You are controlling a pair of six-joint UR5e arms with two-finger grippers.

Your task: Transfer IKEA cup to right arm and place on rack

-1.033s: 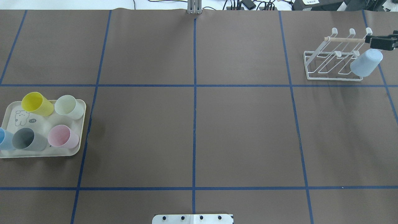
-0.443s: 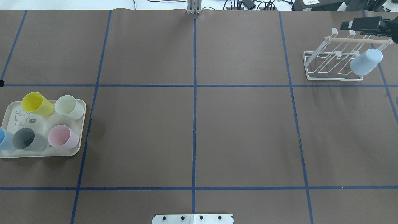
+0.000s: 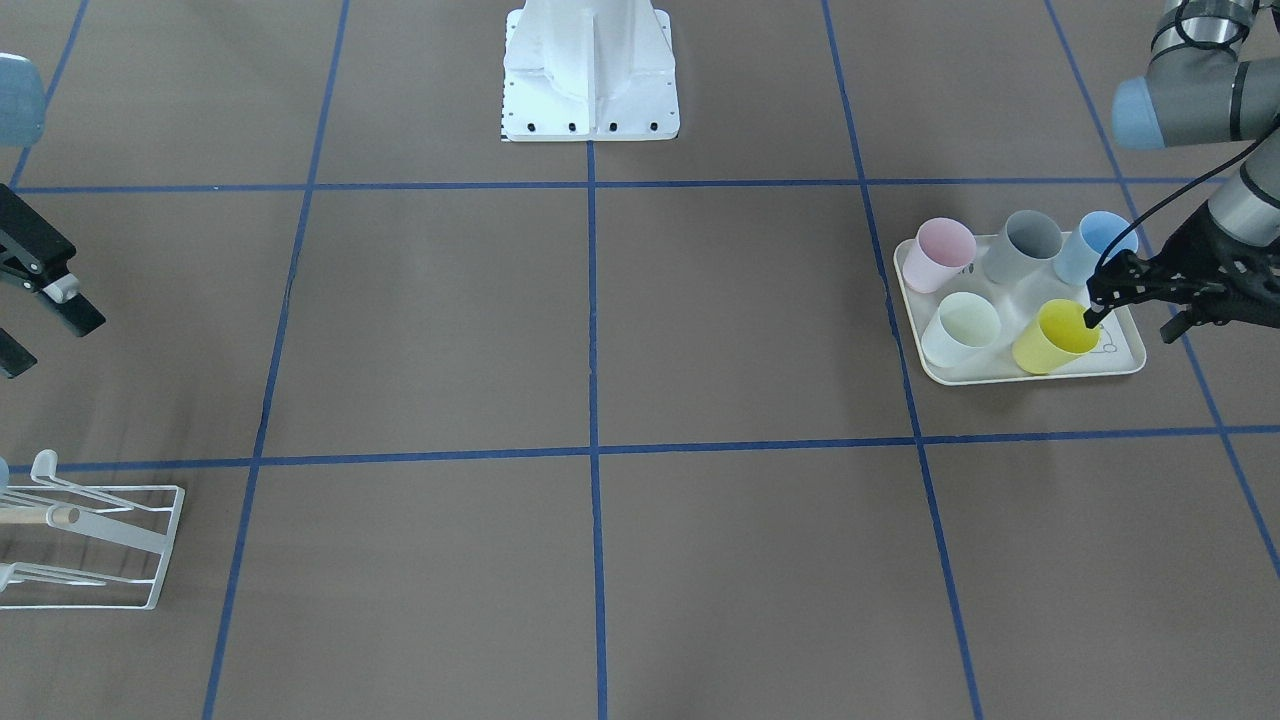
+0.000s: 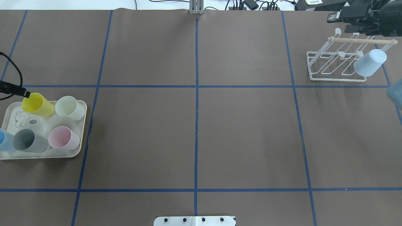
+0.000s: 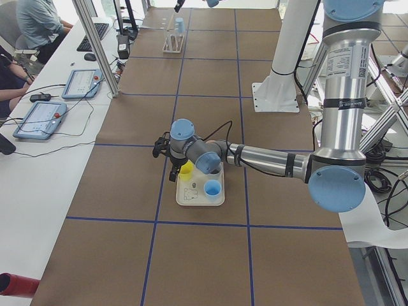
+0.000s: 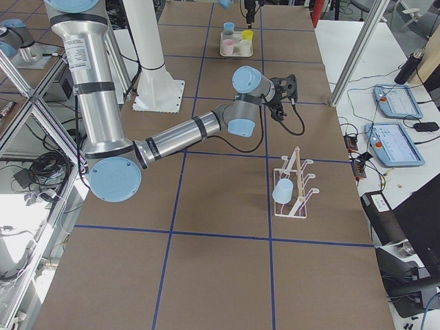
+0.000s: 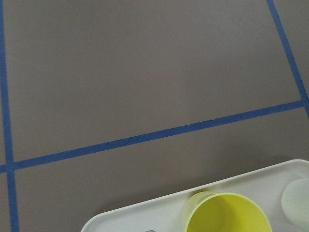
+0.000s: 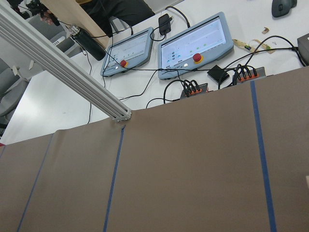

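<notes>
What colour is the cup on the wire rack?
The cup is pale blue, clearest in the overhead exterior view.

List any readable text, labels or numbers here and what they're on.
Nothing is legible.
Label on left arm: too small to read.
Label on right arm: too small to read.
Tablet screens: blurred.
Tray: rabbit drawing with tiny mark, unreadable.

The rack (image 3: pixel 110 520) is cut by the front view's left edge. The right tool (image 3: pixel 48 342) is cut there too, its two fingers apart. From above, a blue cup (image 4: pixel 2 140) by the counter's (image 4: pixel 194 141) left edge is half cut off. The left tool (image 3: pixel 1110 288) is too dark to tell if it is wide or closed.
</notes>
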